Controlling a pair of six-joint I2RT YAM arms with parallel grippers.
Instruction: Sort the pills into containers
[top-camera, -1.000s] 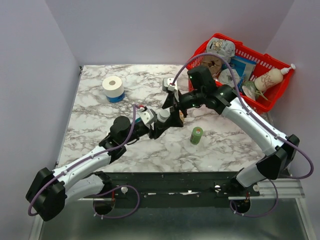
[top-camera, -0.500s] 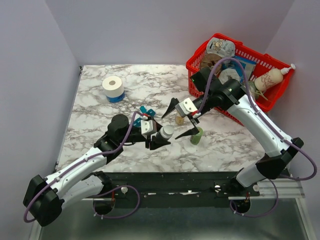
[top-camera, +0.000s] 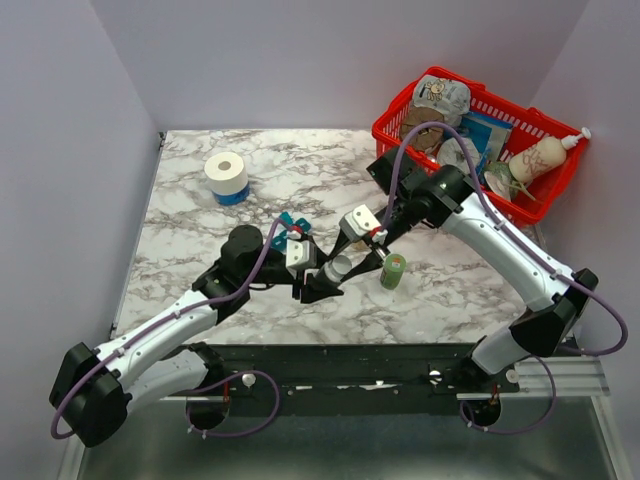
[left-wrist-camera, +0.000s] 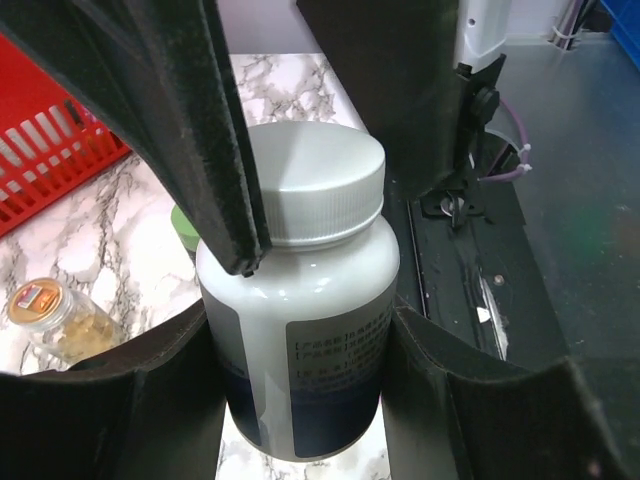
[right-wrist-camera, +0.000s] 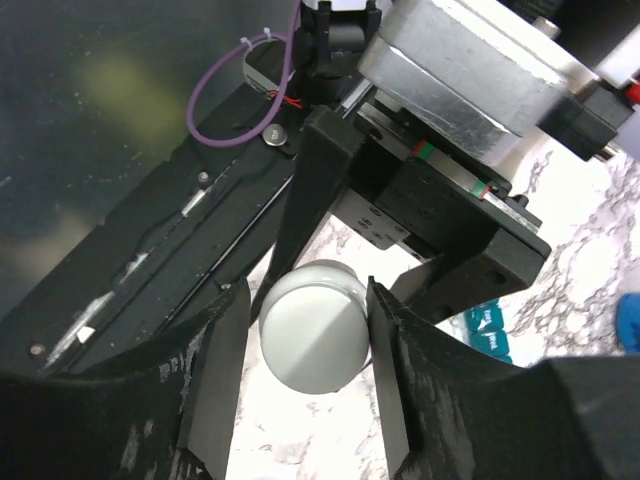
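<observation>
1. Centrally, above the marble table (top-camera: 180, 220), a white pill bottle (left-wrist-camera: 310, 330) is gripped by its body in the left gripper (top-camera: 322, 278). In the left wrist view both of its jaws are seen pressed against the bottle's sides.
2. The bottle is held tilted, and its white screw cap (right-wrist-camera: 315, 325), seated on the neck, is turned towards the right arm.
3. The right gripper (top-camera: 360, 252) is placed around that cap, with one finger on either side. Its jaws are partly spread and drawn in close to the cap, but whether they actually pinch it cannot be told.
4. The teal pill organiser (right-wrist-camera: 488, 325) is laid on the table just behind the left gripper and is largely hidden by it in the top view. Only a short piece is seen, so the position of its lids cannot be told.
5. A green bottle (top-camera: 393, 271) is stood upright on the marble just beside the two grippers, on the right arm's side, and is touched by neither.
6. A small amber jar (left-wrist-camera: 50, 315) is seen on the marble near the green bottle in the left wrist view.
7. A red basket (top-camera: 552, 195) filled with assorted goods is set at the far right corner.
8. A roll of white tissue (top-camera: 226, 175) is stood far to the left, well apart from the arms.
</observation>
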